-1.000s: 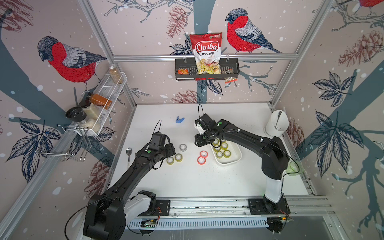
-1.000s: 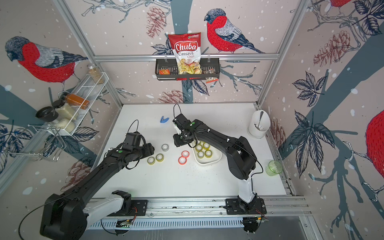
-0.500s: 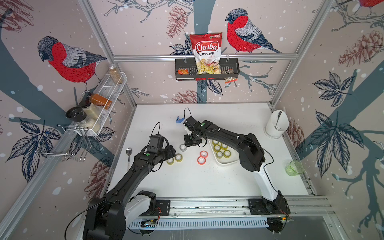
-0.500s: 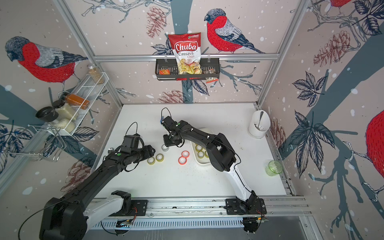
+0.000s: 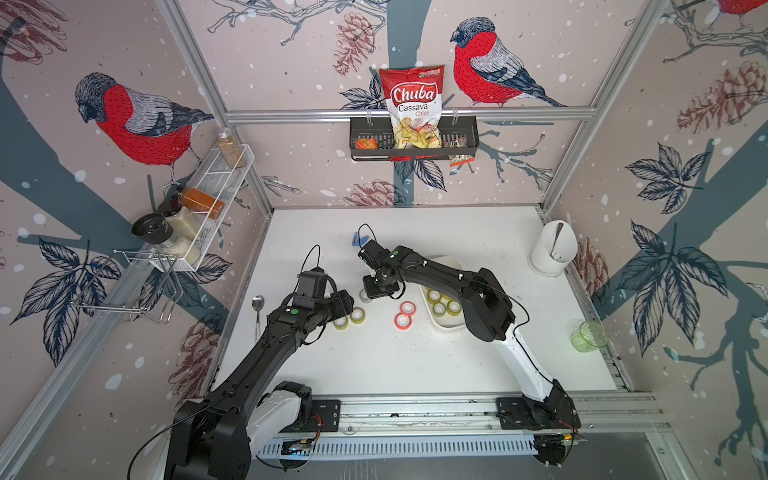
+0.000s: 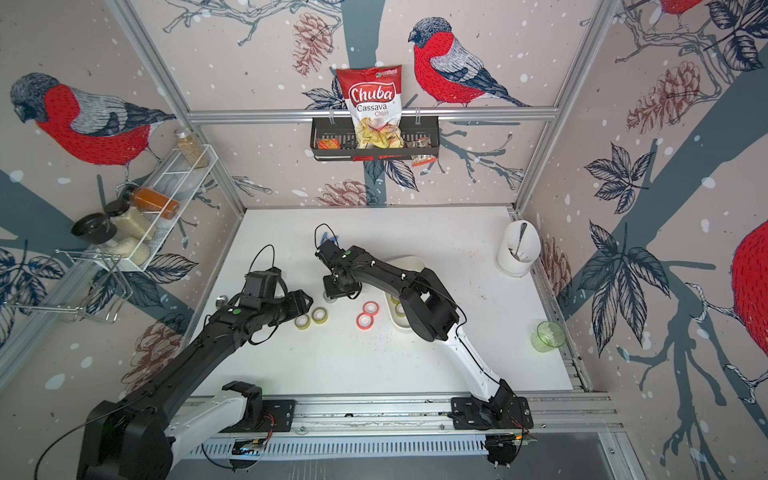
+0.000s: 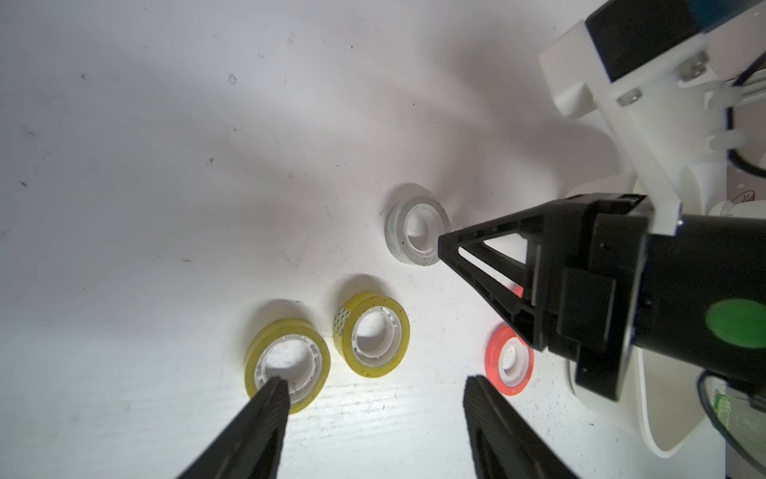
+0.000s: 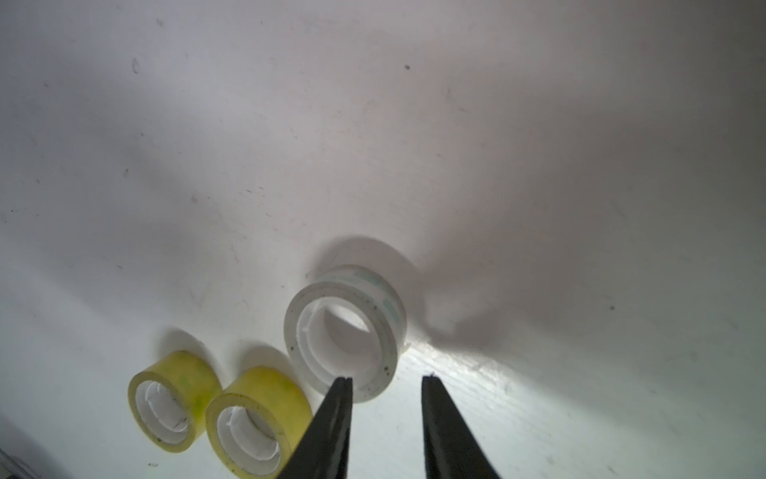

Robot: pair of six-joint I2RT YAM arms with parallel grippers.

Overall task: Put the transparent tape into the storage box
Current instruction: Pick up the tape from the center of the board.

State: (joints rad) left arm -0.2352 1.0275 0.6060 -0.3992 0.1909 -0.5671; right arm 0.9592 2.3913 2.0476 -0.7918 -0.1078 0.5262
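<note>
Risk: the right gripper is hanging with its jaws narrow and gripping nothing. If it descends like this, a fingertip is likely to strike the rim of the transparent tape, a clear plastic roll with a white core. That could tip the roll or shove it into the two yellow tape rolls just beside it.

Position: the roll is lying flat on the white table, just ahead of the jaws. One fingertip is overlapping its near rim. The roll is lying outside the shallow white plastic storage box.

The left gripper is standing parted and empty.

Glossy plastic transparent tape on scuffed matt white table
</note>
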